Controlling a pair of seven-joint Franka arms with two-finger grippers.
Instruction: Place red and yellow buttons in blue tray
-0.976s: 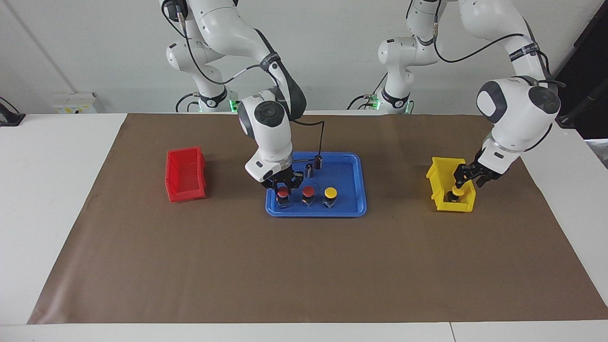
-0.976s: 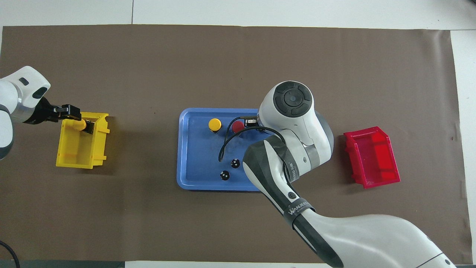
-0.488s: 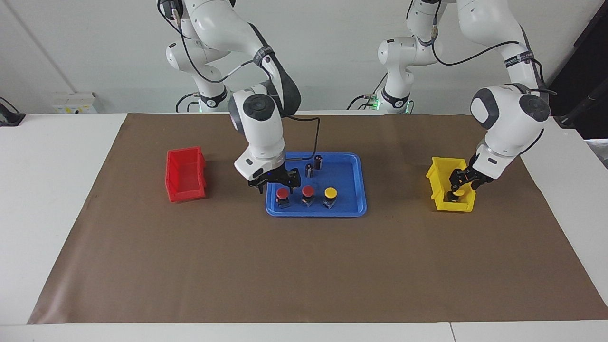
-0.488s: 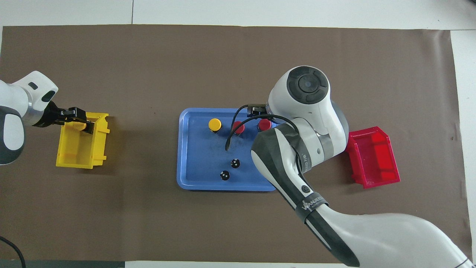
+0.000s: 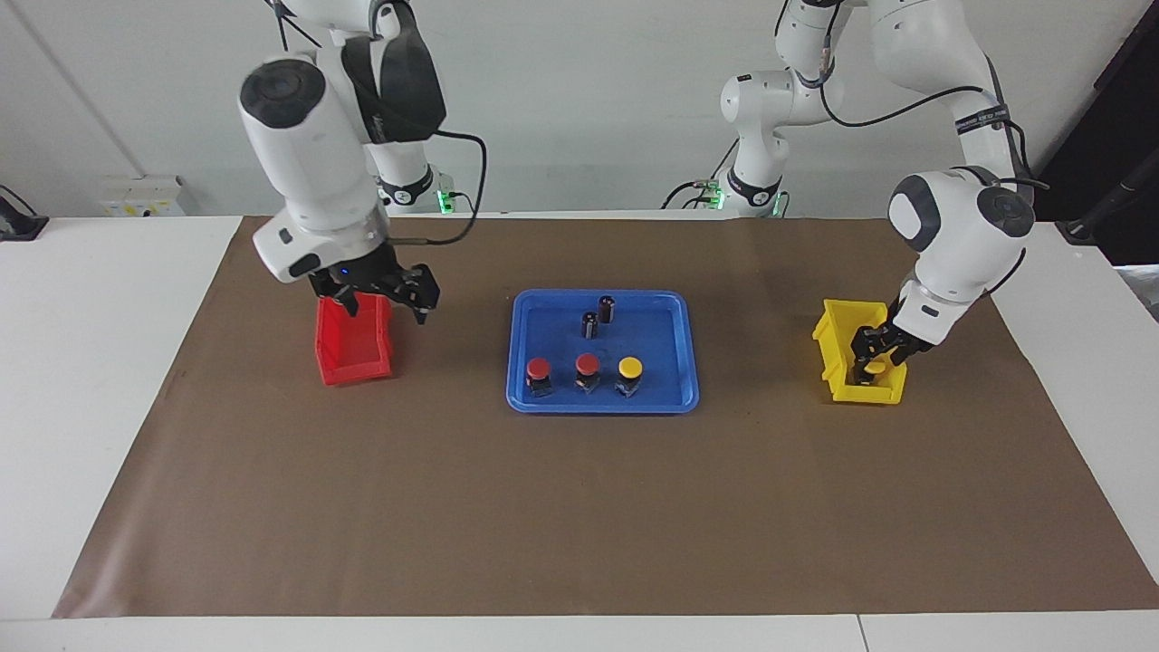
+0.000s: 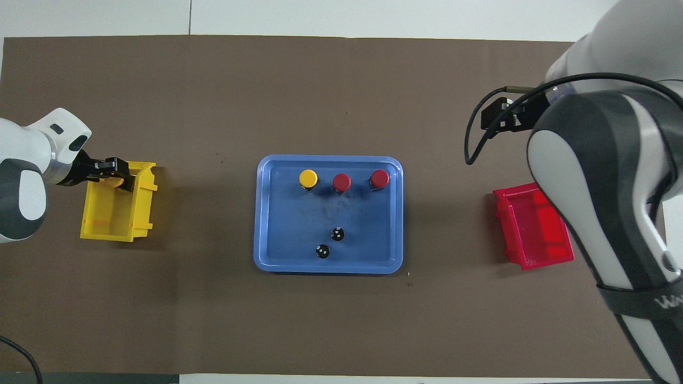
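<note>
In the blue tray (image 5: pixel 665 349) (image 6: pixel 283 213), a yellow button (image 5: pixel 630 368) (image 6: pixel 308 178) and two red buttons (image 5: pixel 588 364) (image 5: pixel 539 369) (image 6: pixel 341 182) (image 6: pixel 380 178) stand upright in a row. A second yellow button (image 5: pixel 873 368) (image 6: pixel 112 182) sits in the yellow bin (image 5: pixel 835 342) (image 6: pixel 114 216). My left gripper (image 5: pixel 875 355) (image 6: pixel 114 169) is lowered into that bin around this button's cap. Raised near the red bin (image 5: pixel 353 349) (image 6: pixel 533 229), my right gripper (image 5: pixel 385 303) is open and holds nothing.
Two small dark cylinders with silvery tops (image 5: pixel 589 324) (image 5: pixel 606 309) (image 6: pixel 336 233) (image 6: pixel 322 250) stand in the tray nearer to the robots than the buttons. A brown mat (image 5: pixel 579 507) covers the table. The red bin lies toward the right arm's end, the yellow bin toward the left arm's.
My right gripper opened, left a red button standing in the tray, rose and swung toward the red bin. My left gripper sank lower into the yellow bin around the yellow button.
</note>
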